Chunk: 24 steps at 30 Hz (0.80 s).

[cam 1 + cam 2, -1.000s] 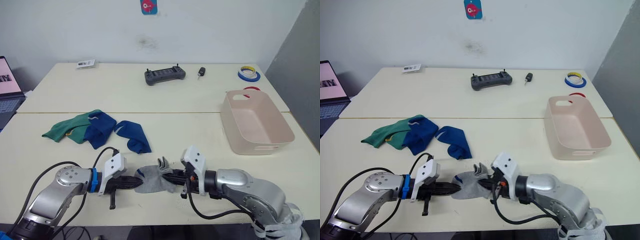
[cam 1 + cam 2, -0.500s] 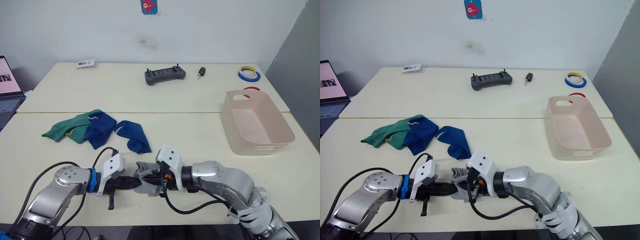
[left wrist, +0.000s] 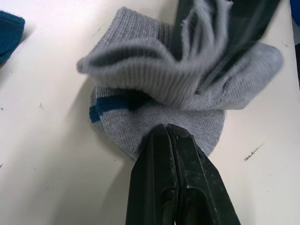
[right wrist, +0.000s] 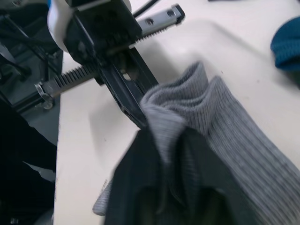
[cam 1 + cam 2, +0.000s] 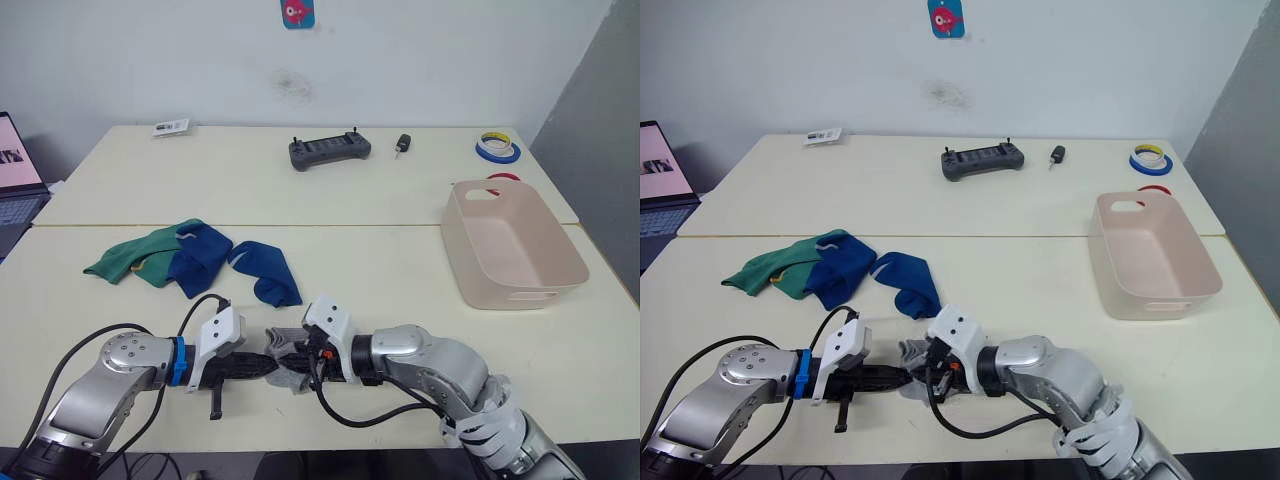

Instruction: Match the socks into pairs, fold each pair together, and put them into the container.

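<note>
The light grey socks (image 5: 291, 379) with blue trim (image 3: 101, 111) lie bunched and folded over near the table's front edge. My left gripper (image 5: 271, 365) is shut on the lower edge of the bundle. My right gripper (image 5: 299, 353) faces it from the right, shut on the folded-over upper layer, its black fingers (image 3: 236, 33) wrapped in grey cloth. Two green socks (image 5: 133, 257) and two royal blue socks (image 5: 203, 256) (image 5: 270, 274) lie in a loose heap to the left. The pale pink container (image 5: 520, 285) stands at the right and holds nothing.
On the far table lie a dark grey controller (image 5: 330, 151), a small black key fob (image 5: 402, 145), tape rolls (image 5: 498, 149) and a white card (image 5: 172, 127). A laptop (image 5: 15, 170) sits at the far left. A seam divides the two tabletops.
My right gripper has moved left with the grey sock's far end, folding it over towards my left gripper. The left gripper kept its hold and barely shifted.
</note>
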Motion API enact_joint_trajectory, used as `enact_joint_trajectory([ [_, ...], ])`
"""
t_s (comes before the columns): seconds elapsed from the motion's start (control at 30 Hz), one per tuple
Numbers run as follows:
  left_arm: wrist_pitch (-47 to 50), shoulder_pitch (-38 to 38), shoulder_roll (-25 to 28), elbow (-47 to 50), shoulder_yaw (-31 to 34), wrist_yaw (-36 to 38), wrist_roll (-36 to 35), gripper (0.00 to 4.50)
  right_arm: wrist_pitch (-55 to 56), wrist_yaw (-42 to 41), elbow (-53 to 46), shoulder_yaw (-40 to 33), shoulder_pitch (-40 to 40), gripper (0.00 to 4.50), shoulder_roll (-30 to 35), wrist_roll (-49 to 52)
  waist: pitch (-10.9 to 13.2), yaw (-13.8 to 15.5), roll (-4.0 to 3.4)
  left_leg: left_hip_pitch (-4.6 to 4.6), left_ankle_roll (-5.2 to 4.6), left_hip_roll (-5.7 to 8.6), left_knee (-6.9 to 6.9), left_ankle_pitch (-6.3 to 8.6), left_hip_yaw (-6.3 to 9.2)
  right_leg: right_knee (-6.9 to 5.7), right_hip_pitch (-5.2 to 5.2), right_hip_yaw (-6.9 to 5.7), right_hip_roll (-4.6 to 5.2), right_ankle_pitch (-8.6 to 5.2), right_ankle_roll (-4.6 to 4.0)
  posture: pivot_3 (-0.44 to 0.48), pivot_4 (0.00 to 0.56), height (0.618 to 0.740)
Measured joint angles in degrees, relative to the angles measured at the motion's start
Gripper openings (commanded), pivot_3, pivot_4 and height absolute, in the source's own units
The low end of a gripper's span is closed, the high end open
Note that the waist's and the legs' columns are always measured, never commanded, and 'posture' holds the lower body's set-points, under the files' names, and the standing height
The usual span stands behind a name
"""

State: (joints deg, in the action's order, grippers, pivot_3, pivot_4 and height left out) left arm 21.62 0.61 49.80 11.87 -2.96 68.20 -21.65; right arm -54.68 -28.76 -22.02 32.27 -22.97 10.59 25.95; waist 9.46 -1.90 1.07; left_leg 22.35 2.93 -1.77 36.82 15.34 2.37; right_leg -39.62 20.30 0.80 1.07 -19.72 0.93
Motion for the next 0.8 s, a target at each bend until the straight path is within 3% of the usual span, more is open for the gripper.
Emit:
enact_joint_trajectory([
  [0.03, -0.2, -0.1, 0.0, -0.2, 0.0, 0.0, 0.0, 0.00, -0.4, 0.0, -0.3, -0.7, 0.0, 2.13, -0.4, 0.6, 0.0, 0.0, 0.00, 0.00, 0.00, 0.00, 0.00, 0.00, 0.00, 0.00, 0.00, 0.00, 0.00, 0.00, 0.00, 0.000, 0.150, 0.740],
  [0.17, -0.8, -0.4, -0.1, -0.9, -0.1, 0.0, 0.0, 0.00, -3.8, -0.2, -3.1, -5.7, 0.0, 2.13, 0.1, 4.1, 0.0, 0.0, 0.00, 0.00, 0.00, 0.01, 0.01, 0.00, 0.00, 0.00, -0.01, -0.01, 0.02, 0.00, 0.00, 0.000, 0.150, 0.740],
  [0.3, -1.0, -1.0, -0.3, -1.6, -0.1, 0.0, 0.0, 0.00, -6.2, -3.9, -8.6, -8.0, 0.2, 2.13, 7.0, 7.4, 0.0, 0.1, -0.02, 0.01, 0.00, 0.02, 0.00, 0.00, 0.00, 0.01, -0.02, -0.01, 0.03, 0.00, 0.00, 0.000, 0.150, 0.740],
  [0.4, -1.2, -1.1, -0.4, -2.0, -0.1, 0.0, 0.0, 0.00, -4.0, -4.9, -9.2, -9.0, 1.6, 1.54, 9.8, 6.7, 0.0, 0.1, -0.02, 0.00, 0.00, 0.01, 0.00, 0.00, 0.02, 0.01, -0.01, -0.03, 0.00, 0.00, 0.00, 0.000, 0.150, 0.740],
  [0.53, -1.8, -1.4, -0.5, -2.6, -0.1, 0.0, 0.0, 0.00, -0.7, -4.8, -8.7, -9.1, 2.3, 0.19, 8.5, 6.3, 0.0, 0.0, -0.05, 0.00, 0.00, 0.01, -0.01, 0.00, 0.02, -0.02, 0.00, -0.01, -0.01, 0.00, 0.00, 0.000, 0.150, 0.740],
  [0.57, -1.9, -1.4, -0.5, -2.6, -0.1, -0.1, 0.0, 0.00, 0.3, -4.9, -8.4, -9.0, 2.3, 0.05, 8.5, 5.7, 0.0, 0.0, -0.05, 0.00, 0.00, 0.01, 0.00, 0.00, 0.02, -0.02, 0.00, -0.02, -0.01, 0.00, 0.00, 0.000, 0.150, 0.740],
  [0.8, -1.9, -1.2, -0.5, -2.6, 0.0, -0.3, 0.0, 0.00, 4.9, -5.6, -3.9, -4.2, 3.1, 0.05, 9.3, 0.7, 0.0, 0.0, -0.05, 0.00, 0.00, 0.01, 0.00, 0.00, 0.01, -0.02, 0.00, -0.01, 0.00, 0.00, 0.00, 0.000, 0.150, 0.740],
])
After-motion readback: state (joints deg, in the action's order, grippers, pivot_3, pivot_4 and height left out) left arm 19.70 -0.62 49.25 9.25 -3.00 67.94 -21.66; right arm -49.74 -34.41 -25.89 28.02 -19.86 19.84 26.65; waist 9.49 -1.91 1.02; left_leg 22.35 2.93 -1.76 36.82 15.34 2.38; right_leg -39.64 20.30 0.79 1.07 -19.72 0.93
